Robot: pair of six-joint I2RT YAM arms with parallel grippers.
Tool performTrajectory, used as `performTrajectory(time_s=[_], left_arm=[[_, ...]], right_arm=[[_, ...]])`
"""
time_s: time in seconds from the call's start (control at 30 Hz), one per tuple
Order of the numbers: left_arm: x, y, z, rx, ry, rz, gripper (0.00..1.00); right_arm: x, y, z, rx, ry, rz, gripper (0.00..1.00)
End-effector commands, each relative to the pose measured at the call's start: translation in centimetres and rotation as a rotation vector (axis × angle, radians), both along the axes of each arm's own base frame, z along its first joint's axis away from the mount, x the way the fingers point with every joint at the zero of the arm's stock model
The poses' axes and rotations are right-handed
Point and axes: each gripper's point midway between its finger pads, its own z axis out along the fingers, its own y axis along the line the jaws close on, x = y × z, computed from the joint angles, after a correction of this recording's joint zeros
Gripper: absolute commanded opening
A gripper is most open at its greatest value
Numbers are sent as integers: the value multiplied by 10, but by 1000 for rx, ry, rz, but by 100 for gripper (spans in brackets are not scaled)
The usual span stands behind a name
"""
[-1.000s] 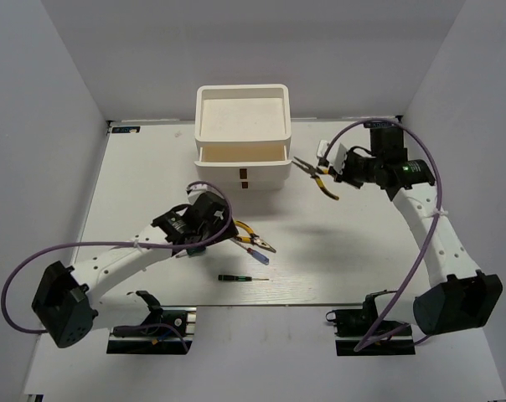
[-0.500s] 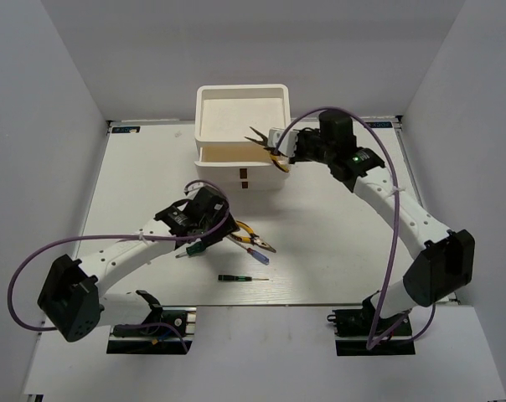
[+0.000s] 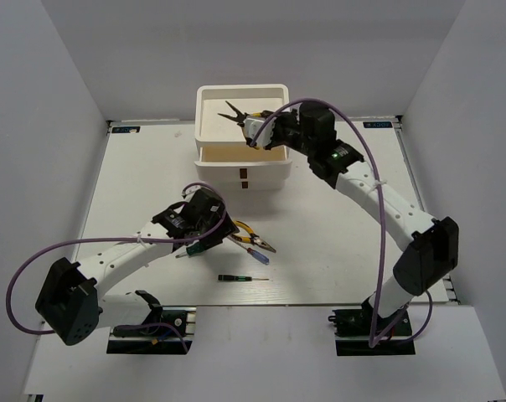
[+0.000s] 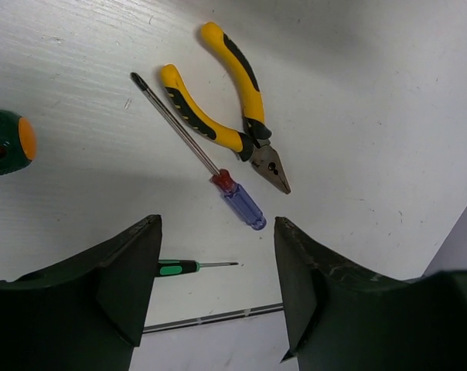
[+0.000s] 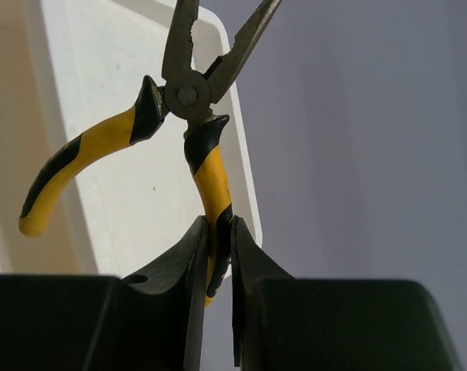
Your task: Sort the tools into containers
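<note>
My right gripper (image 3: 255,130) (image 5: 218,232) is shut on one handle of yellow-handled pliers (image 3: 234,112) (image 5: 189,97). They hang with jaws apart over the top tray (image 5: 102,216) of the white containers (image 3: 240,163). My left gripper (image 3: 215,237) (image 4: 218,224) hovers open over the table with nothing between its fingers. Under it lie a second pair of yellow pliers (image 4: 226,116) (image 3: 251,237), a red-blue-handled screwdriver (image 4: 240,201) (image 3: 257,254), a thin black-green screwdriver (image 4: 179,267) (image 3: 232,277) and a stubby green-handled screwdriver (image 4: 5,143) (image 3: 194,249).
The organizer stands at the back middle of the table, its upper drawer (image 3: 236,152) pulled partly out. White walls close in the left, right and back sides. The table's front edge (image 4: 210,317) runs just below the thin screwdriver.
The right arm has swung left and up with the pliers, from beside the organizer to over its top tray. The left arm has shifted only slightly.
</note>
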Motion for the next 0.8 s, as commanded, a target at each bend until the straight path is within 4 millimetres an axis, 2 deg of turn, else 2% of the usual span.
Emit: performTrajectory(time_s=[0.0,0.07,0.2,0.3,0.37,0.53,0.77], left_arm=[[1,-4,5,-43,-12,-2,70],[1,-4,5,-43,-12,-2,70],[1,0,5,-44,-13,7,70],[0,1,4,-44,-13,7,70],[2,1,6,-57,-18,10,70],[0,-1,1,-63,-2,-1,70],[0,-1,1,-63,-2,-1,70]], right_arm=[[22,4,24,76,-175,-93,0],[25,8,2,52,-167,-99,0],[36,6,-23,38,-153,-171,0],[29,6,-23,52,-111,-164,0],[23,8,-31,28,-61,-147,0],[10,7,-33,30,-59,-136,0],[1,7,-18,55,-113,-136,0]])
